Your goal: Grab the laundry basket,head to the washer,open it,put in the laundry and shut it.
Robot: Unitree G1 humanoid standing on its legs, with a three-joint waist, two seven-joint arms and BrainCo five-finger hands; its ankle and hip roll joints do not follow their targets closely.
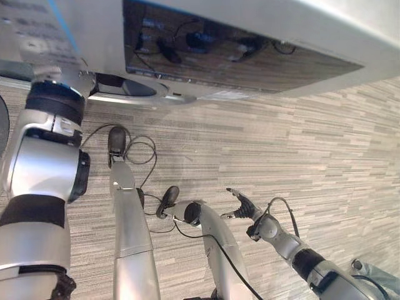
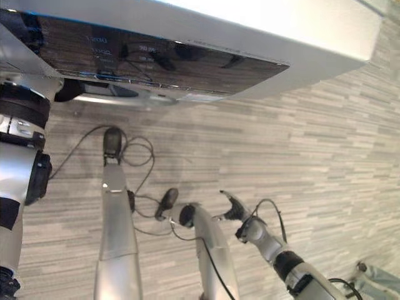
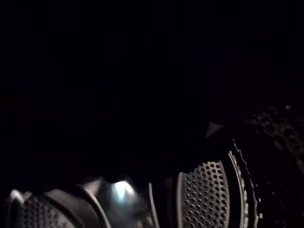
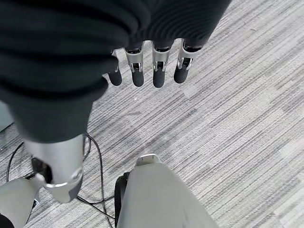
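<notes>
1. At the far left, the silver left arm point(image 1: 42, 165) rises toward the washer point(image 1: 350, 28). The dark wrist cover of the left robot hand point(image 1: 55, 100) sits right at the rim of the door opening point(image 1: 125, 86).
2. Past that rim the left robot hand is hidden, so we cannot tell whether it is open, closed or gripping anything.
3. In the left wrist view we see the inside of the washer. A curved wall of the perforated metal drum point(image 3: 204, 190) catches a little light, and everything else there is black. Any laundry in the drum is too dark for us to make out.
4. To the right of the opening, the washer's glossy dark control panel point(image 1: 219, 56) runs across the top of both eye views. It lies under the pale body of the machine, which is just in front of the robot.
5. Below the washer lies the floor point(image 1: 294, 144), a striped grey carpet.
6. At the lower right, the right robot hand point(image 4: 159, 71) hangs over the carpet, well apart from the washer. It is open, with its fingers straight in a row, and it holds nothing.
7. At the lower right corner, a pale blue-grey object point(image 1: 382, 276) lies on the floor near the right arm. We cannot tell what it is.
</notes>
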